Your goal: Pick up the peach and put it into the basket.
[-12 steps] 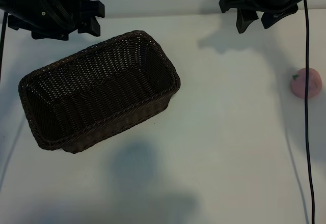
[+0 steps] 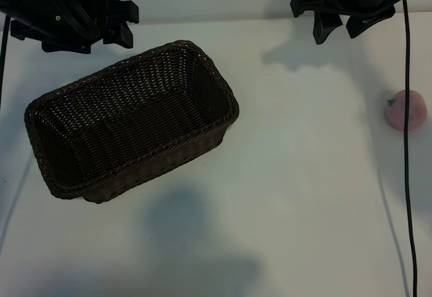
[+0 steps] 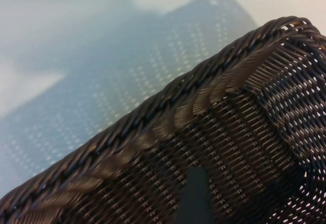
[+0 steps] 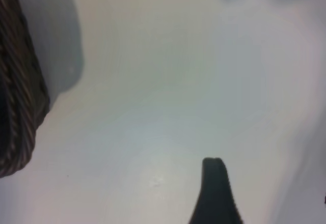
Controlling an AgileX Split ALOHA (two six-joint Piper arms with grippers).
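Sitting near the table's [image 2: 304,175] right edge, the peach [image 2: 406,110] is well apart from the basket [image 2: 131,118]; right gripper [image 2: 339,28], jaws wide and empty, could nudge it off.

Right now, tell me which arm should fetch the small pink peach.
Right. The right pincer hangs open on the same side as the small round pale-pink peach; the left pincer sits beyond the dark-brown woven wicker basket.
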